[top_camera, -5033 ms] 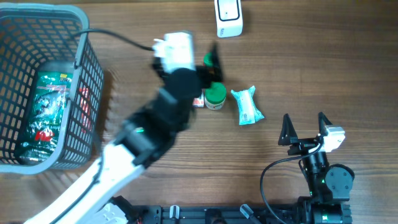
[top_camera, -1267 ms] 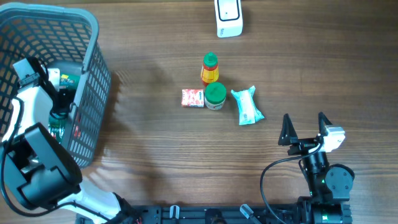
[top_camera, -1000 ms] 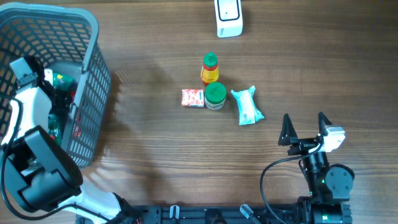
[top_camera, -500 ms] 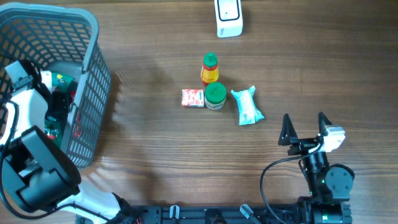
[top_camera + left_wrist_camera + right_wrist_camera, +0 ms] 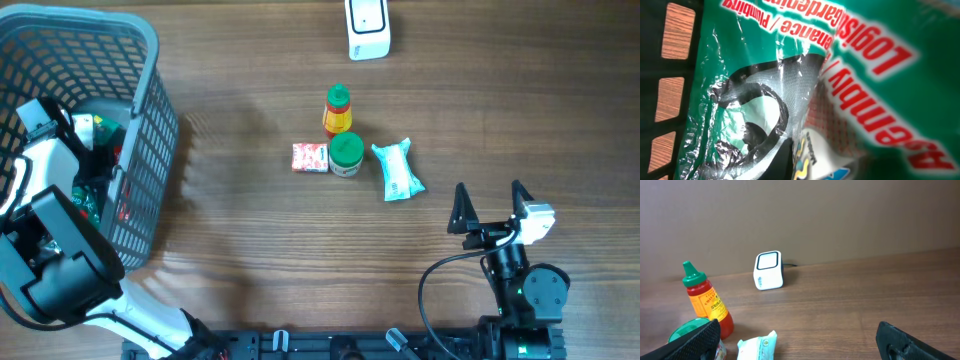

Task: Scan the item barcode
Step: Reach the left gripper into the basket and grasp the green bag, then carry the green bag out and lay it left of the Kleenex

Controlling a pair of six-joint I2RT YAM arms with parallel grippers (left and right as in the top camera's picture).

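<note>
Green packet point(image 5: 84, 203) lies inside the grey basket point(image 5: 150, 45) at the far left of the tabletop point(image 5: 250, 240). In the left wrist view the packet point(image 5: 765, 75) fills nearly the whole pic: crinkled shiny film, green w/ red lettering, pressed right up to the lens, w/ basket mesh and wood showing thru at the left edge. No barcode can be made out there.

Left arm point(image 5: 45, 190) reaches down into the basket over the packet. Left fingers point(image 5: 97, 152) are closed; can't tell whether they pinch the film, since the close-up doesn't show them.

White scanner point(image 5: 367, 27) stands at the far edge of the tabletop, well apart from the basket; in the right wrist view the scanner point(image 5: 768, 270) stands upright.

Mid-tabletop, a tight cluster:
- red sauce bottle point(image 5: 338, 110) w/ green cap
- jar point(image 5: 346, 153) w/ green lid, just in front of the bottle
- small red box point(image 5: 310, 157), touching the jar's left side
- teal pack point(image 5: 398, 170), just right of the jar

Right fingers point(image 5: 459, 208) are spread wide w/ nothing between them, near the front right edge, apart from the cluster.
</note>
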